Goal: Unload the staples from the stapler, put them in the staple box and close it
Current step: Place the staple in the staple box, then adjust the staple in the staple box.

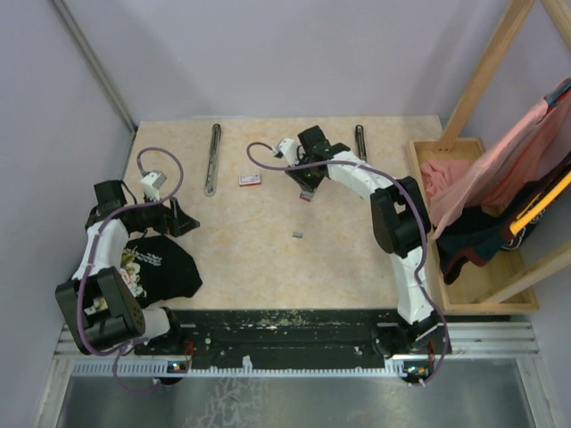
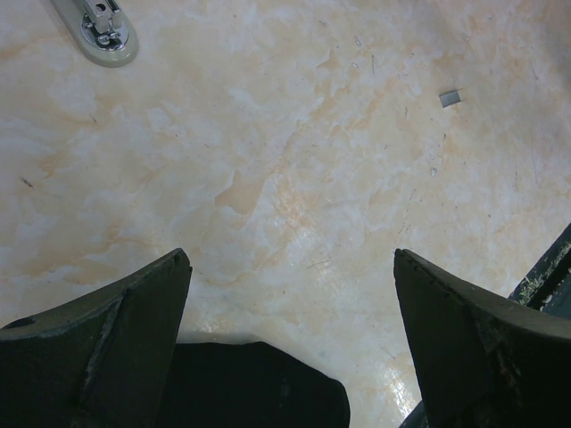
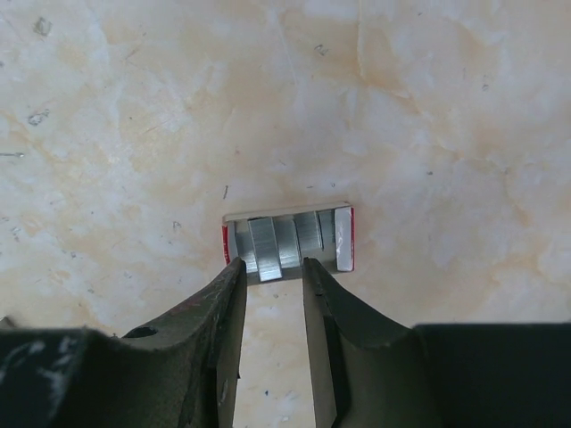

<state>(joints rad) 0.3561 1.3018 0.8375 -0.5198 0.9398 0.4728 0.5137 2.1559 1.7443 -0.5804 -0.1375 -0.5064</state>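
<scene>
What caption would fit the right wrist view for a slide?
Right claw, slightly open, poised at the near edge of a red-and-white box holding staples.

Right wrist view. The right pincer points down at a pale, marbled bench. Its two dark fingers stand a narrow gap apart, with the tips at the near edge of a small open box (white walls, red ends). Inside the box lie grey metallic staples in joined rows. One strip is tilted and sticks out over the near edge, its end lying between the fingertips. Whether either finger touches it cannot be told.
</scene>
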